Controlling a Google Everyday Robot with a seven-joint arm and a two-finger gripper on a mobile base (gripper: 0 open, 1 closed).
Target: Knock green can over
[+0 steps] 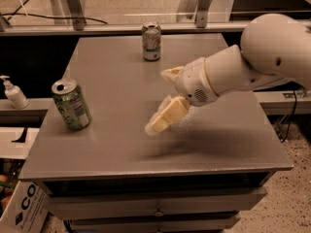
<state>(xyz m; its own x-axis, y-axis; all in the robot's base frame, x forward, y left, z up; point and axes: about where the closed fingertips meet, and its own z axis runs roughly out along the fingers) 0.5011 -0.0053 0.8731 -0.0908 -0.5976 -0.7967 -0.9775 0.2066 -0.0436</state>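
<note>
The green can (72, 105) stands upright near the left edge of the grey table (121, 149), with its silver top and pull-tab opening showing. My gripper (159, 100) hovers over the middle of the table, to the right of the green can and well apart from it. Its two pale yellow fingers (164, 116) are spread apart with nothing between them. The white arm reaches in from the right.
A mostly white/silver can (151, 41) stands upright at the back middle of the table. A soap dispenser (13, 93) sits on a ledge to the left. A cardboard box (24, 208) lies on the floor at lower left. Drawers are under the tabletop.
</note>
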